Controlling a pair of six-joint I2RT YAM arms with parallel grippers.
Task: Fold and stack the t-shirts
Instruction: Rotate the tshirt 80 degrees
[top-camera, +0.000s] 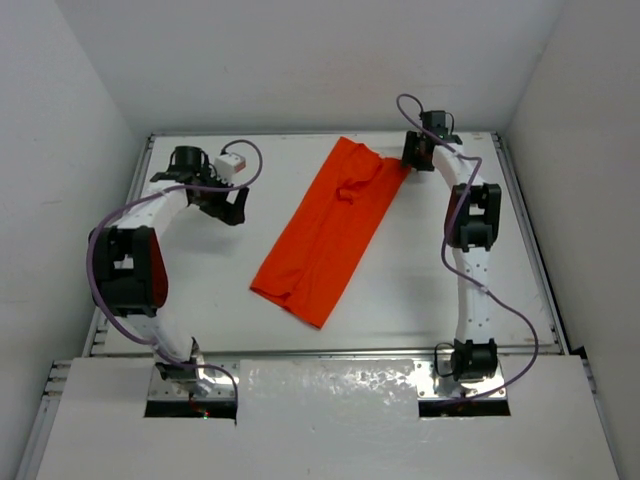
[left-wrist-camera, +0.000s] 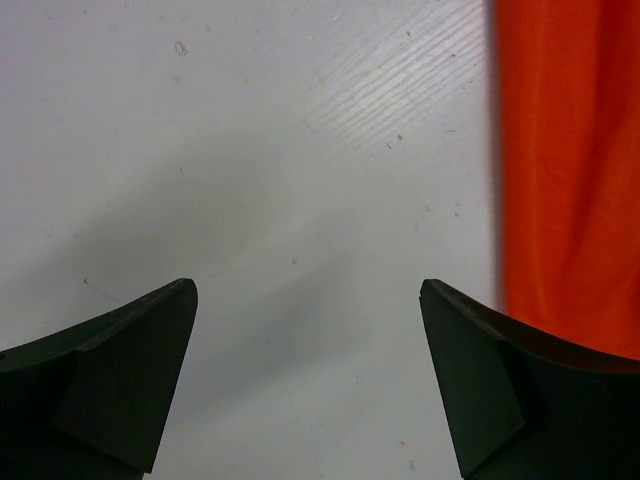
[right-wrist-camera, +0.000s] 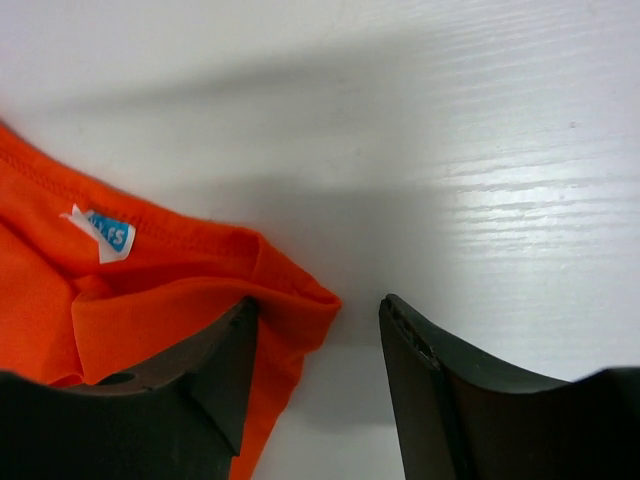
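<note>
The orange-red t-shirt lies folded into a long strip, slanting from the far middle of the table to the near middle. My right gripper is open at the shirt's far right corner. In the right wrist view its left finger rests on the cloth and a folded corner of the t-shirt lies between the jaws, near a white and blue label. My left gripper is open and empty over bare table, left of the shirt. The t-shirt's edge shows at the right of the left wrist view.
The white table has raised rails along its sides and white walls around it. The arm bases sit at the near edge.
</note>
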